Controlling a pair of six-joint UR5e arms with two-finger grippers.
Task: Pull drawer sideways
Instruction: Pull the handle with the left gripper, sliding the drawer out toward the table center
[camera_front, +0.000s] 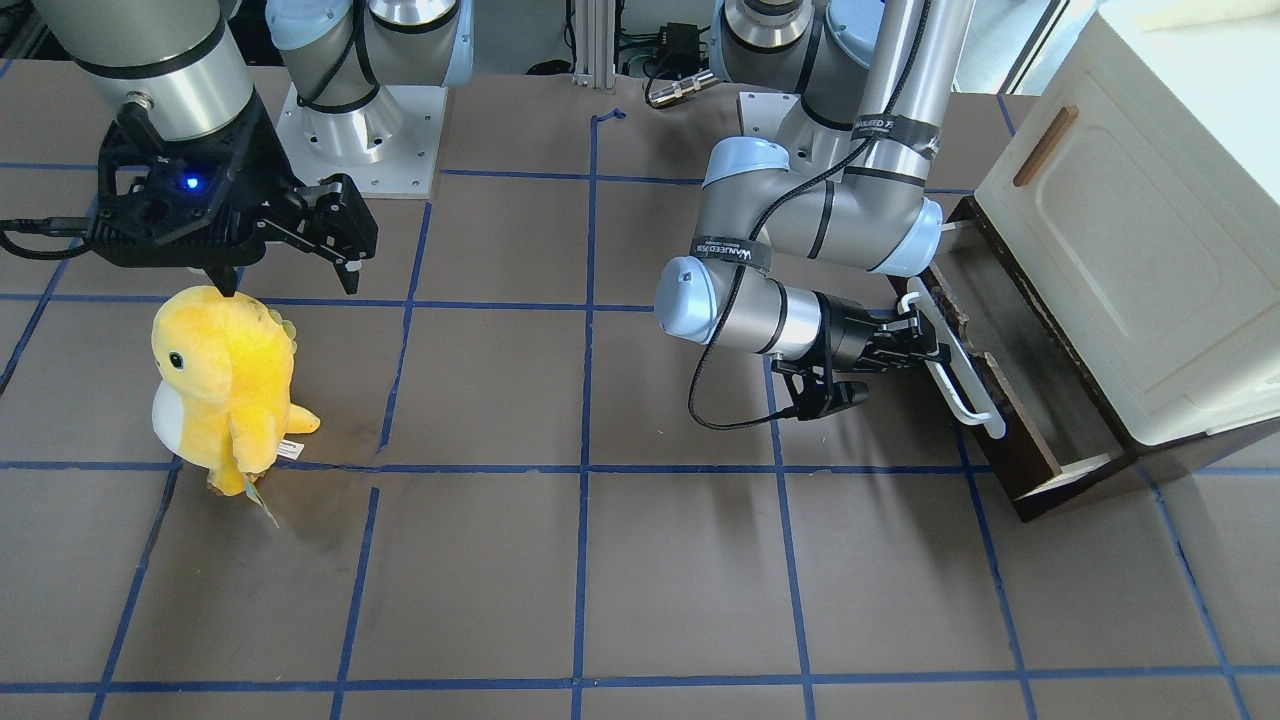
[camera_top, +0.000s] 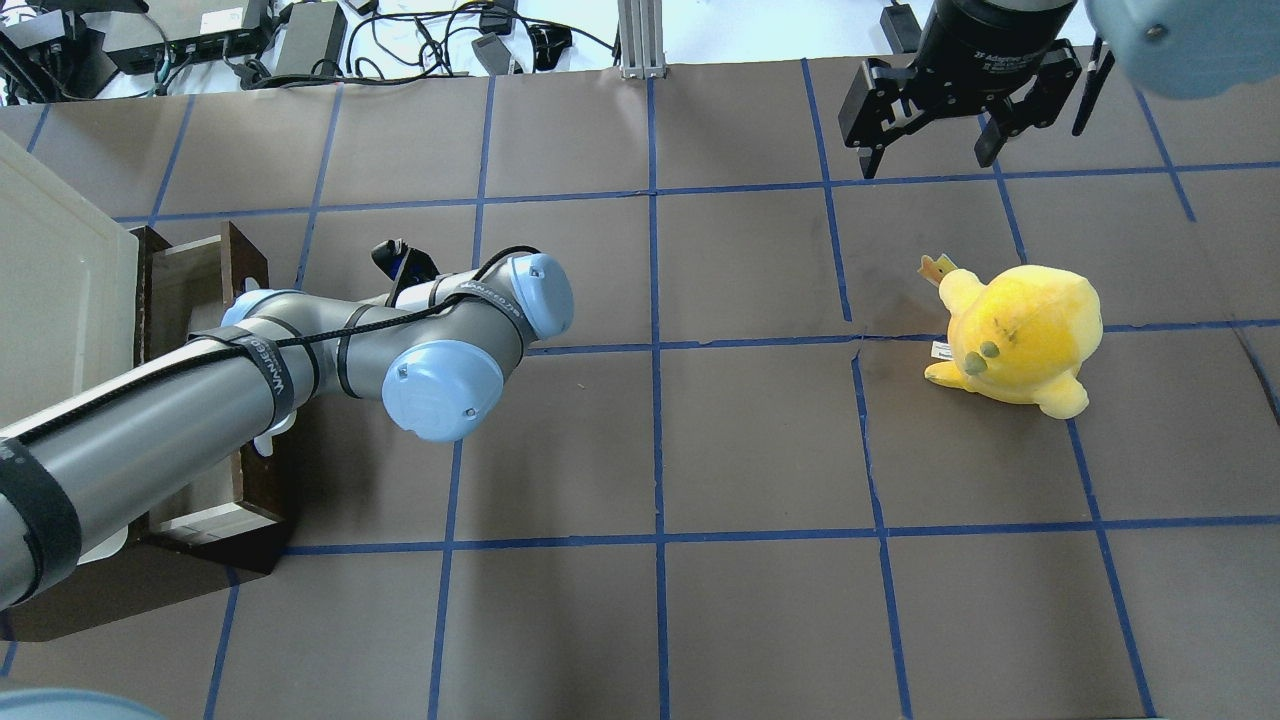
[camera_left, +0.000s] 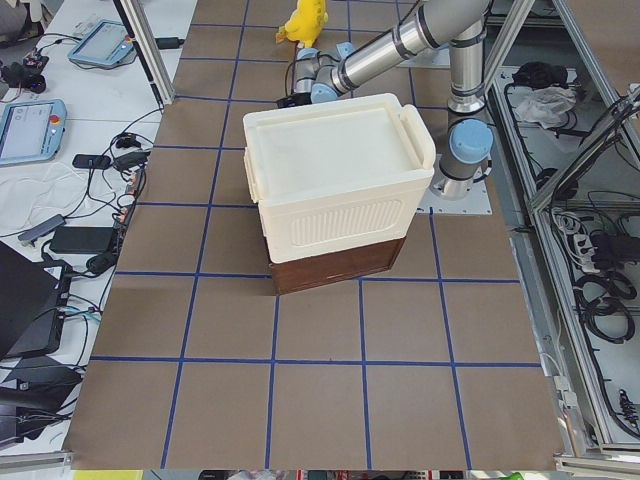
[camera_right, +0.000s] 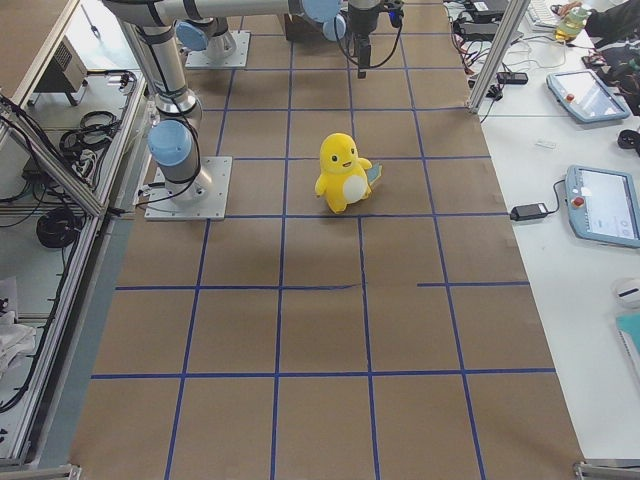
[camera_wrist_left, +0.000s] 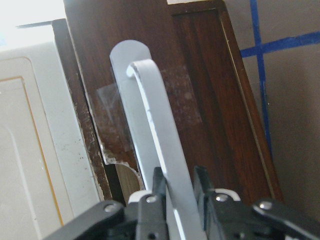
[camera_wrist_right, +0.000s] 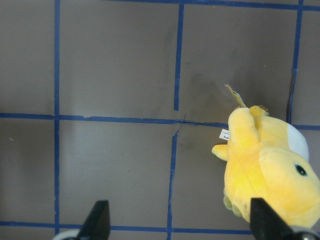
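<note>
The dark brown drawer (camera_front: 1012, 415) stands partly pulled out from under the cream-white cabinet (camera_front: 1130, 230), and its pale inner sides show in the overhead view (camera_top: 185, 265). Its long white bar handle (camera_front: 960, 375) runs along the front. My left gripper (camera_front: 915, 335) is shut on this handle near its upper end. In the left wrist view the handle (camera_wrist_left: 152, 130) passes between the two black fingers (camera_wrist_left: 159, 189), which press on it. My right gripper (camera_front: 290, 278) is open and empty, hovering above a yellow plush toy (camera_front: 225, 385).
The yellow plush toy (camera_top: 1015, 335) stands on the brown, blue-taped table on my right side, just below the right gripper (camera_top: 928, 155). It also shows in the right wrist view (camera_wrist_right: 265, 170). The cabinet (camera_left: 335, 180) sits at the table's left end.
</note>
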